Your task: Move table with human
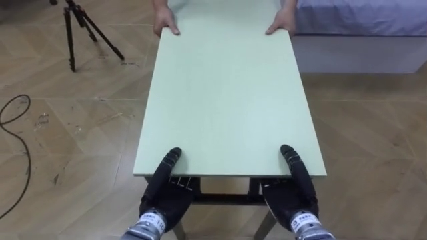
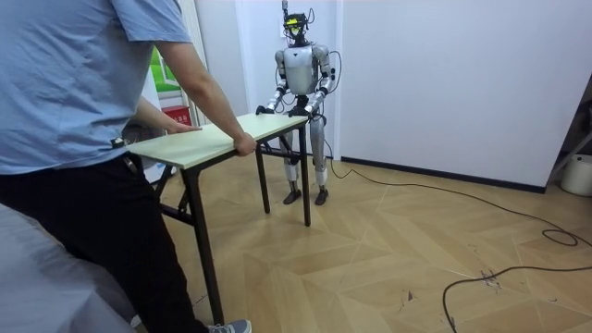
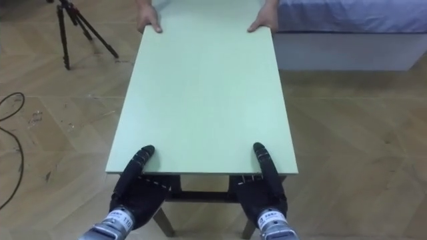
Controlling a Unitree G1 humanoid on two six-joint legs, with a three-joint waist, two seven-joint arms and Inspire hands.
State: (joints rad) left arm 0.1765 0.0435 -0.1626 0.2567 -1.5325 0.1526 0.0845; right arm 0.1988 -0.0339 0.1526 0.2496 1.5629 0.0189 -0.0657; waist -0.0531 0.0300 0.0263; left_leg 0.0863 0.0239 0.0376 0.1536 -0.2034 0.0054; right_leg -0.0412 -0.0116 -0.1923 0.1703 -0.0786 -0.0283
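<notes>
Nearest, the left hand (image 1: 162, 195) and right hand (image 1: 295, 197) each clamp the near edge of the tabletop (image 1: 227, 100), thumb on top and fingers underneath, while a person's hands (image 1: 167, 28) grip its far edge, with a bed (image 1: 360, 27) beyond its far right corner.

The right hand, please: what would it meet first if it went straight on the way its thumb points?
Nothing but bare table at first: the right hand points along the top toward the far edge, probably ending between the person's two hands, though the line is hard to judge.
</notes>
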